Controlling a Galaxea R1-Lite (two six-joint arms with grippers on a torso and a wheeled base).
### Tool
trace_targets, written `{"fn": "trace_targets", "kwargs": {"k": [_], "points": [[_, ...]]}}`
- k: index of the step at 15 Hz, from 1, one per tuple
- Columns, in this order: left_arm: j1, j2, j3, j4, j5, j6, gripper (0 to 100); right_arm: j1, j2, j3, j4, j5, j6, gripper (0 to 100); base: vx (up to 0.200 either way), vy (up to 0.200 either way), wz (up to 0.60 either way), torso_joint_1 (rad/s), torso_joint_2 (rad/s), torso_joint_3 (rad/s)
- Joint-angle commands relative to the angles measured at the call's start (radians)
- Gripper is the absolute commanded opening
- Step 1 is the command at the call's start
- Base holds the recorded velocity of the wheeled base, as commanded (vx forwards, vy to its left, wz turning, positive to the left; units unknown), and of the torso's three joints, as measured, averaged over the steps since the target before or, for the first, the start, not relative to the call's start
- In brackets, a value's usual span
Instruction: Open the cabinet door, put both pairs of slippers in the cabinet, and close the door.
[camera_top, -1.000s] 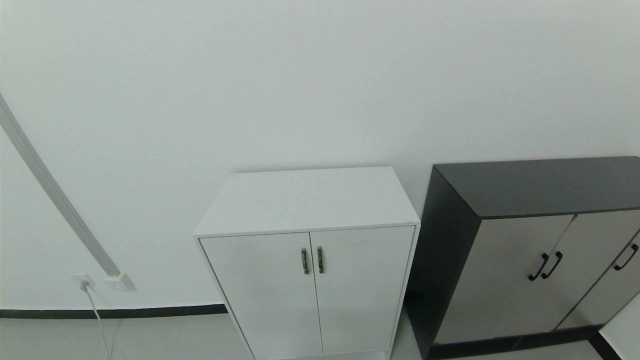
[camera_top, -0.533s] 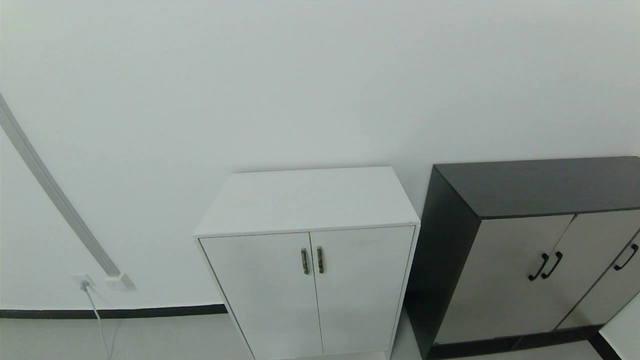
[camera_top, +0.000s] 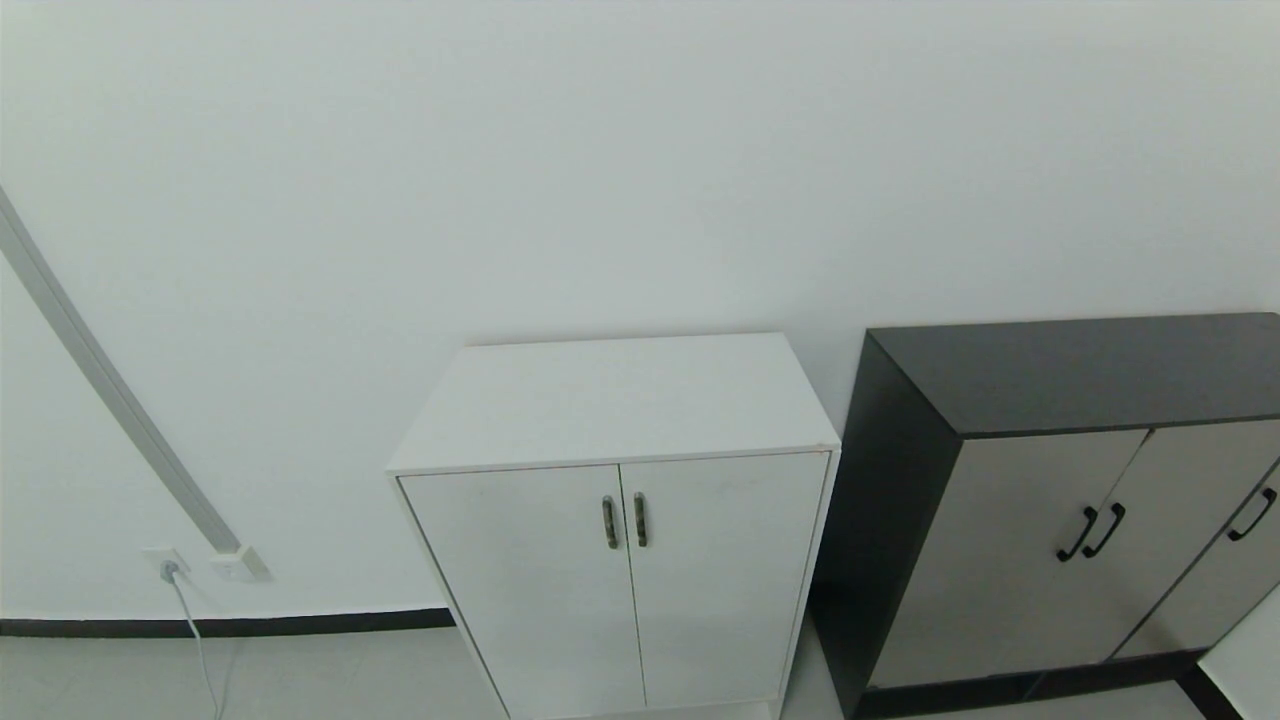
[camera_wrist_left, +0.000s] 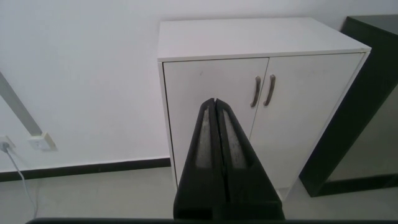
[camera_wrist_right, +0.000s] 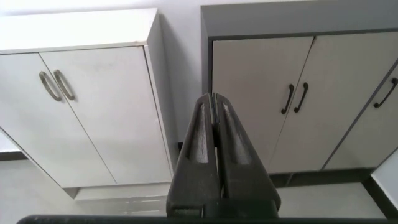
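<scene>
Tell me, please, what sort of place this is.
Probably a plain indoor room, perhaps an entryway or a test room. A white cabinet with shut doors stands against a bare wall, a black cabinet stands beside it, and a socket sits low on the wall.

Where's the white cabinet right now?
In the head view, the white cabinet stands centre against the wall, doors shut, with the black cabinet close on the right.
</scene>
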Motion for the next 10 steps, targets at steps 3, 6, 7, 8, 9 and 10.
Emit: {"fn": "trace_targets", "kwargs": {"k": [3,6,7,8,9,10], "points": [[0.000,0.000,0.000,0.000,0.000,0.001,0,0.001,0.001,0.000,0.000,0.001,-0.002,0,0.000,0.000,0.00,0.000,0.00,0.000],[0.000,0.000,0.000,0.000,-0.001,0.002,0,0.001,0.001,0.000,-0.001,-0.002,0.003,0,0.000,0.000,0.00,0.000,0.00,0.000],[0.000,0.000,0.000,0.000,-0.001,0.002,0,0.001,0.000,0.000,0.000,-0.002,0.006,0,0.000,0.000,0.00,0.000,0.00,0.000],[0.000,0.000,0.000,0.000,-0.001,0.004,0,0.001,0.001,0.000,0.000,-0.002,0.006,0,0.000,0.000,0.00,0.000,0.00,0.000],[0.000,0.000,0.000,0.000,-0.001,0.004,0,0.001,0.000,0.000,-0.001,-0.002,0.006,0,0.000,0.000,0.00,0.000,0.00,0.000],[0.000,0.000,0.000,0.000,-0.001,0.004,0,0.001,0.000,0.000,-0.001,-0.002,0.005,0,0.000,0.000,0.00,0.000,0.00,0.000]]}}
